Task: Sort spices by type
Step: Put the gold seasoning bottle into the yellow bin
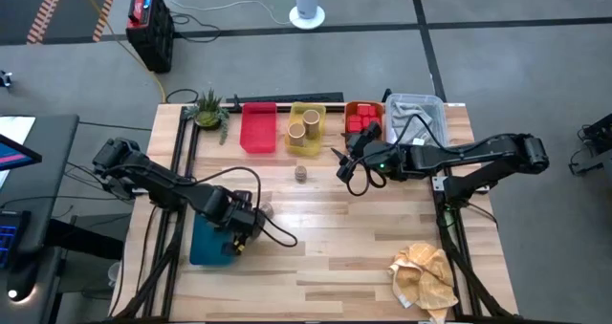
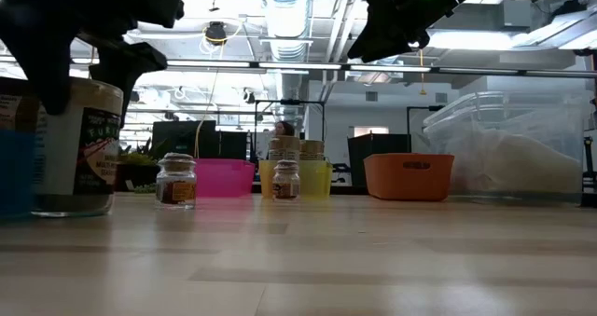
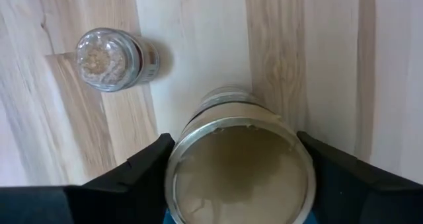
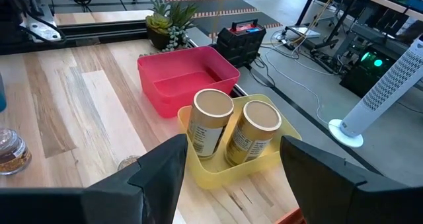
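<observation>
Tan cardboard marks the cylinder (image 3: 238,168) now framed between the fingers of the left tool (image 1: 241,230), near the blue tray (image 1: 206,240) at the table's left front; the jaws stand beside its wall, and a firm grip cannot be confirmed. Carriage to the yellow tray (image 1: 307,130), where two matching cylinders sit, is judged next. The right tool (image 1: 350,166) hovers open, empty, near the orange tray (image 1: 363,118). Two glass jars (image 2: 176,180) are left on the table.
</observation>
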Motion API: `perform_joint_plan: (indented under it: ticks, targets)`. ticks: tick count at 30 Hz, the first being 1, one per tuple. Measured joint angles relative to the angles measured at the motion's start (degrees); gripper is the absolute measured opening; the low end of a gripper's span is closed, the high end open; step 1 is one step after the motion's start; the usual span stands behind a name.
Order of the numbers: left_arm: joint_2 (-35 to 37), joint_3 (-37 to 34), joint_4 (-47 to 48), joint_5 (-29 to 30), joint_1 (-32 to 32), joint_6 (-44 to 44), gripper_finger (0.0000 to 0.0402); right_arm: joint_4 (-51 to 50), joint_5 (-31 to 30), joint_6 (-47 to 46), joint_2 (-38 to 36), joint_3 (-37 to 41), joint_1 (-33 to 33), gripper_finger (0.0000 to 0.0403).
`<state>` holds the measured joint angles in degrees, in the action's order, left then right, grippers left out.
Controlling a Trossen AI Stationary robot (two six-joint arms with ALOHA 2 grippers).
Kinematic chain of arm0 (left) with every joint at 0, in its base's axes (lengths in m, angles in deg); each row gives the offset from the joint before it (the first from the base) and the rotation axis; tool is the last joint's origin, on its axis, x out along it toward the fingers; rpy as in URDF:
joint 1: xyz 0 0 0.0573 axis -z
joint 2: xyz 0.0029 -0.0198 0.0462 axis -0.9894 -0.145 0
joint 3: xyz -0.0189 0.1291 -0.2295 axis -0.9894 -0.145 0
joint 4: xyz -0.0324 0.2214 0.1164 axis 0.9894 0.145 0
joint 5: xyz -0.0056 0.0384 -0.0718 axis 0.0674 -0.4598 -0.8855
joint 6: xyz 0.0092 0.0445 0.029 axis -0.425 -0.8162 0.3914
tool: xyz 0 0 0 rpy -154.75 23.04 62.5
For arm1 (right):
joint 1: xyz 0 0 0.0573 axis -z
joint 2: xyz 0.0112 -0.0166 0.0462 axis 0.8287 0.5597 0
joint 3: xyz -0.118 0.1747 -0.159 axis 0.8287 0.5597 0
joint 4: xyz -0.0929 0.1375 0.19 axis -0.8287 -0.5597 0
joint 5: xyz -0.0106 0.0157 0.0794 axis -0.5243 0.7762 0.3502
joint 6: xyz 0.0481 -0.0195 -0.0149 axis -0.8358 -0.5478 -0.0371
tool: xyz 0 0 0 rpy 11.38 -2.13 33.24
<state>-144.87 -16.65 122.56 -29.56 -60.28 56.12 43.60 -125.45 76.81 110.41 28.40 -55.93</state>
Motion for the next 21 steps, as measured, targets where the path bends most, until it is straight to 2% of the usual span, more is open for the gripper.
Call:
perform_joint_plan:
  ticks: [4, 9, 12, 16, 21]
  targets:
    - [0.2, 0.1, -0.3, -1.1, -1.3, 0.0, 0.0267, 0.0, 0.0, 0.0, 0.0, 0.0, 0.0, 0.0276]
    - [0.1, 2.2, -0.9, -9.6, -3.8, -1.7, 0.0267, 0.0, 0.0, 0.0, 0.0, 0.0, 0.0, 0.0276]
    - [0.1, 4.2, -1.6, -11.7, -5.5, -4.1, 0.0267, 0.0, 0.0, 0.0, 0.0, 0.0, 0.0, 0.0276]
    - [0.1, 7.9, -4.2, -9.7, -9.1, -8.2, 0.0267, -0.3, 0.0, 0.0, 0.0, 0.0, 0.0, 0.0276]
    - [0.2, 10.6, -7.3, -1.2, -15.2, -15.1, 0.0267, -2.3, 0.0, 0.0, 0.0, 0.0, 0.0, 0.0276]
